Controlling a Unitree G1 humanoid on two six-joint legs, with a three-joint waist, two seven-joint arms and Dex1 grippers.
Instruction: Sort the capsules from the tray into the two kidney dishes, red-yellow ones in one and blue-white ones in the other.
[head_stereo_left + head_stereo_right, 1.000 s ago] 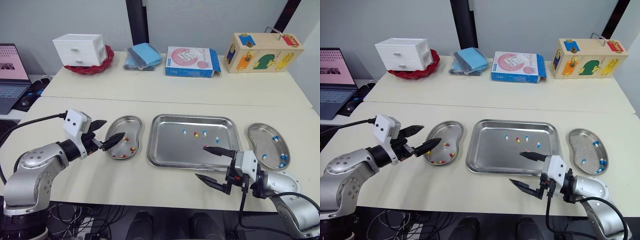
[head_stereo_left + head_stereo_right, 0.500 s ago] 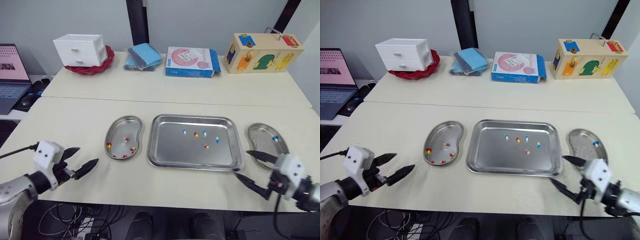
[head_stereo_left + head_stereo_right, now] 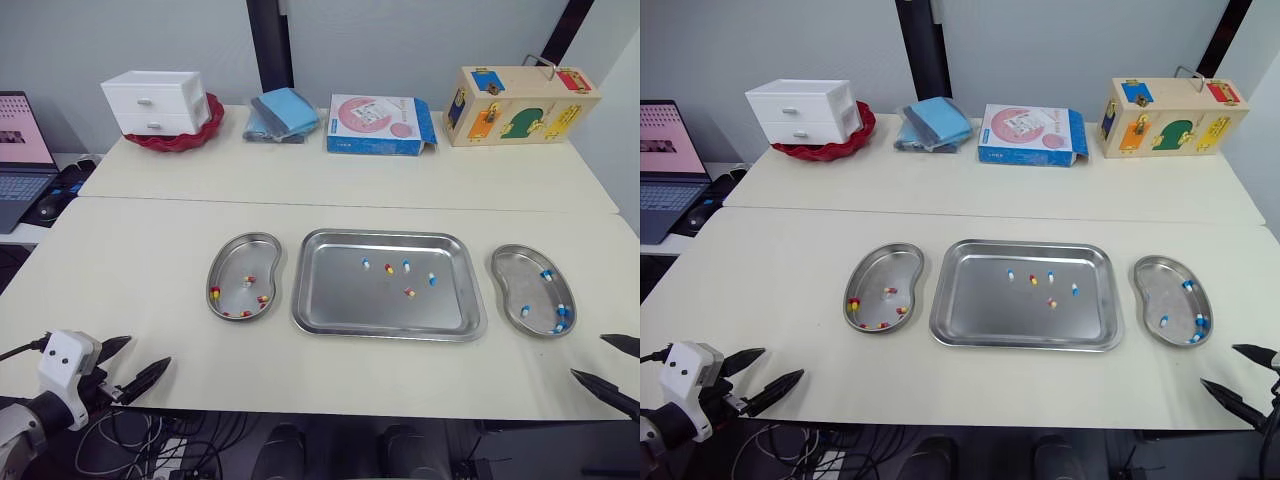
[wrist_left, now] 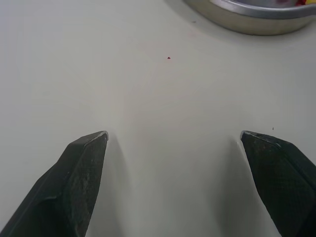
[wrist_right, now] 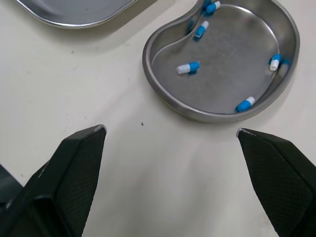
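Item: five glossy two-tone capsules [image 3: 389, 268], three blue-white and two red-yellow, lying loose and apart in the far half of a rectangular stainless-steel tray [image 3: 340, 300] with rounded corners and a raised rim, at the middle of the near table. Flanking it are two kidney-shaped polished steel dishes. The left kidney dish [image 3: 240, 262] holds several red-yellow capsules [image 3: 263, 298]. The right kidney dish [image 3: 518, 272] holds blue-white capsules [image 5: 188, 67], scattered along its wall and floor. All three vessels rest on a matte cream tabletop [image 3: 150, 250]. The left gripper [image 3: 148, 351], with tapered black fingers and a white block behind them, hangs at the table's near left edge, fingers spread wide and empty. The right gripper [image 3: 588, 356] sits at the near right edge, just short of the right kidney dish, likewise spread wide and empty. On the far table: a white plastic drawer unit [image 3: 149, 101] on a red dish [image 3: 205, 118], folded blue cloth [image 3: 283, 110], a pink-and-blue carton [image 3: 381, 123] and a wooden latch box [image 3: 518, 91]. A laptop [image 3: 22, 145] stands at far left.
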